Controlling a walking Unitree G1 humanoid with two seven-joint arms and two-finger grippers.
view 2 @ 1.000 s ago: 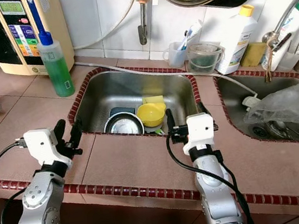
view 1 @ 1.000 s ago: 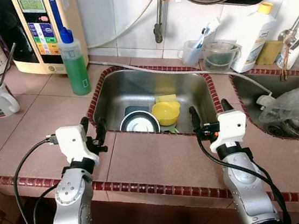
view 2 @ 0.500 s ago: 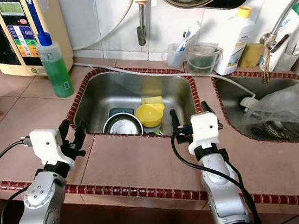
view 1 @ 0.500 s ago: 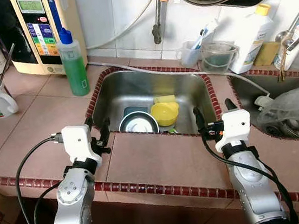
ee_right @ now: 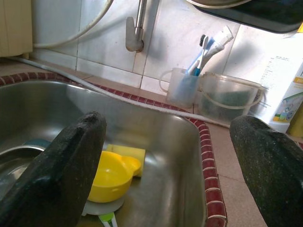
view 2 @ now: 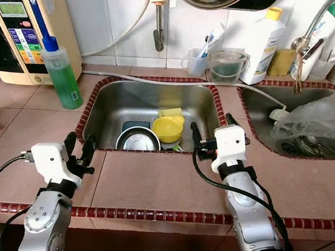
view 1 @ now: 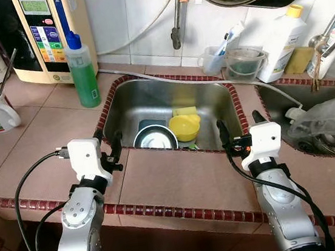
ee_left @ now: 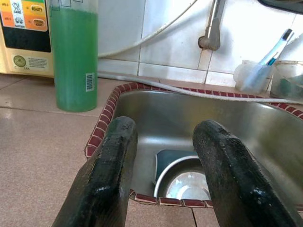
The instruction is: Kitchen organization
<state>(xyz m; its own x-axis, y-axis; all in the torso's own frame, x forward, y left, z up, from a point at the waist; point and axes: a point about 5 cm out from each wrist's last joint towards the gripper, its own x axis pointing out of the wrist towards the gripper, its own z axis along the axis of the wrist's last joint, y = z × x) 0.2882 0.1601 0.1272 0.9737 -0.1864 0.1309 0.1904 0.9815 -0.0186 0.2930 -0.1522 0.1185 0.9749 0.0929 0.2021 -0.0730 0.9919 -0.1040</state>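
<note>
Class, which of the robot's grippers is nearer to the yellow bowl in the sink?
The right. The right gripper hovers at the sink's front right corner, just beside the yellow bowl; the left gripper is at the front left corner, farther off.

Down in the steel sink [view 1: 152,100] a yellow bowl [view 1: 186,126] sits upright near the middle, its handle lip toward the back, resting on a white lid or plate. A yellow sponge [view 1: 184,110] lies just behind it, touching. Beside the bowl on the left, a round steel bowl [view 1: 155,138] stands open side up, overlapping a dark blue dish [view 1: 149,124] beneath it.
</note>
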